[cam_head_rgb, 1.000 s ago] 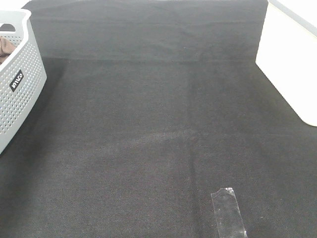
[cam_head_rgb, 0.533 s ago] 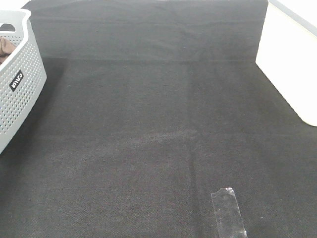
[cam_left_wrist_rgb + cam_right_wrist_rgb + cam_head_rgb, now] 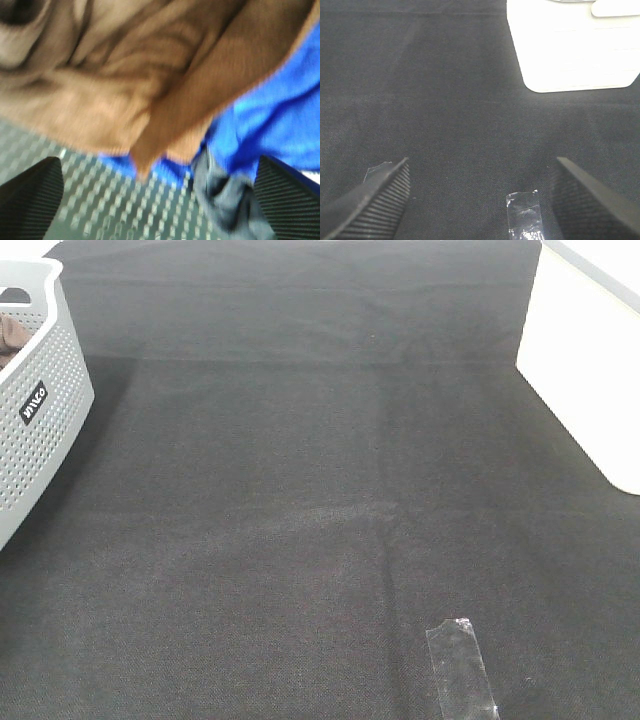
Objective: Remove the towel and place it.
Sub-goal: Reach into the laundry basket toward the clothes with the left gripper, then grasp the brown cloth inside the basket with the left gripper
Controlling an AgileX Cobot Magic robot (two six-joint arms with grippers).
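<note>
towel (image 3: pixel 115 75) is in the basket (image 3: pixel 45 390), on a blue cloth (image 3: pixel 270 120). left end effector (image 3: pixel 157 167) released just above it; blurry, contact unclear. pinch the brown fold only. right end effector (image 3: pixel 482 165) released over the desk (image 3: pixel 320 490).

towel (image 3: pixel 9 337) in basket (image 3: pixel 45 440), tape (image 3: pixel 460 670) front-right

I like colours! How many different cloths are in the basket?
3: the brown towel on top, a blue cloth beneath it, a grey cloth beside the blue. More may be hidden underneath.
</note>
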